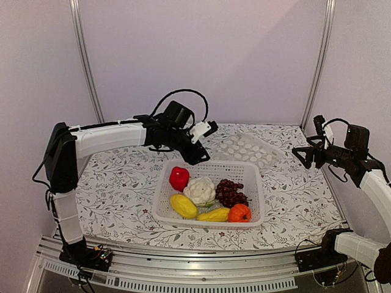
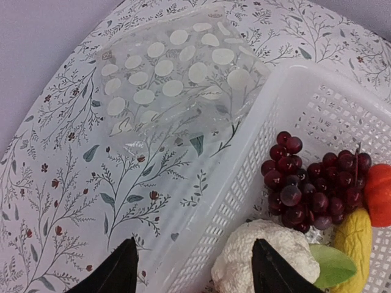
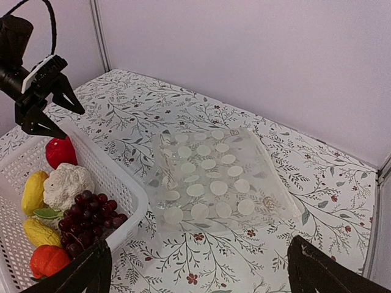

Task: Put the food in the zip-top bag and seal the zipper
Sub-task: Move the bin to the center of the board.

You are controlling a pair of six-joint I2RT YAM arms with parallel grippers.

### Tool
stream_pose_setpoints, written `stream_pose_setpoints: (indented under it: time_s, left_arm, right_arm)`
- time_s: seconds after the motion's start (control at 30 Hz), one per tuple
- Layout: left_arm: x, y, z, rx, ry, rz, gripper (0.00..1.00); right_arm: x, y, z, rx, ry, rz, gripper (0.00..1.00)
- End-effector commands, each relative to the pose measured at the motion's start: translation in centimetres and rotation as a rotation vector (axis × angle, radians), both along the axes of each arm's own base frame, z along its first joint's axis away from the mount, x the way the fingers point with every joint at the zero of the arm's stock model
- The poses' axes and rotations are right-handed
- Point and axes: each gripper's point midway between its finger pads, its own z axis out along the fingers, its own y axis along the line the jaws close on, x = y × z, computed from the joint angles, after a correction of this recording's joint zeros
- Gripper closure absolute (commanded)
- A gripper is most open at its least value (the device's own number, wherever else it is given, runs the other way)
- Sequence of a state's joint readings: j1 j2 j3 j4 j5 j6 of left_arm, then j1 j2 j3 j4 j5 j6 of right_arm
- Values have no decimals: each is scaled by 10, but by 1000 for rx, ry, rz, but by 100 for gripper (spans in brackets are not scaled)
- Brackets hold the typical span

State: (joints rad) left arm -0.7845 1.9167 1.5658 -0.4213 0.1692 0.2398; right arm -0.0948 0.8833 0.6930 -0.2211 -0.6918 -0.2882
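Observation:
The food lies in a white perforated basket (image 1: 164, 198): red pepper (image 1: 179, 177), cauliflower (image 1: 200, 190), grape bunch (image 1: 231, 192), two yellow pieces (image 1: 183, 206) (image 1: 213, 214) and an orange pumpkin (image 1: 239, 213). The spotted zip-top bag (image 1: 247, 149) lies flat on the table behind the basket, empty. I cannot pick out its zipper. My left gripper (image 1: 194, 152) hovers open over the basket's far left rim, one finger above the cauliflower (image 2: 263, 259), the other outside the wall. My right gripper (image 1: 305, 155) hangs open in the air to the right of the bag (image 3: 211, 177), holding nothing.
A floral cloth (image 1: 116, 195) covers the table. Plain walls and metal posts (image 1: 85, 61) close in the back and sides. The basket rim (image 2: 244, 177) stands close to the bag's near edge (image 2: 159, 137).

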Motion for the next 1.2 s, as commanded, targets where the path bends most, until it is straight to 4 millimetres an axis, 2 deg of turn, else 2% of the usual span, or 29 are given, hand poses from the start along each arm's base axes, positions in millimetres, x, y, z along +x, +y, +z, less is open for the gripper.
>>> stream_pose_setpoints:
  time_s: [0.0, 0.13, 0.27, 0.37, 0.47, 0.6, 0.7, 0.77, 0.83, 0.97, 1.07, 1.17]
  left_arm:
    - [12, -13, -30, 100, 11, -65, 42]
    - [2, -25, -52, 116, 67, -160, 51]
    - [-1, -24, -66, 134, 91, -179, 62]
    - [0, -20, -70, 157, 99, -163, 75]
    - [-6, -10, -64, 173, 104, -142, 81]
    - [-31, 18, -52, 189, 117, -117, 88]
    - [-55, 46, -53, 202, 137, -90, 92]
    - [-75, 69, -61, 220, 176, -59, 96]
    - [-85, 89, -62, 222, 205, 4, 99]
    - [-78, 127, -59, 169, 261, 221, 100]
    - [-59, 154, -50, 80, 277, 413, 100]
    - [-39, 171, -44, 5, 274, 551, 100]
  right_arm:
    - [-2, 0, -1, -8, -12, 9, 1]
    - [-2, 0, -2, -13, -13, 7, 1]
    - [-1, -1, -2, -19, -16, 8, 1]
    - [1, -1, -3, -20, -10, 6, 1]
    - [2, -2, -5, -22, -3, 5, 1]
    - [2, -3, -6, -32, -5, 1, 1]
    - [2, -3, -5, -37, -11, 0, 1]
    - [2, -3, -5, -35, -9, 2, 1]
    - [3, -2, -5, -33, -6, 5, 1]
    - [9, -5, -11, -28, 26, -14, 1]
    - [15, -8, -14, -22, 50, -31, 1]
    - [21, -10, -19, -21, 76, -41, 1]
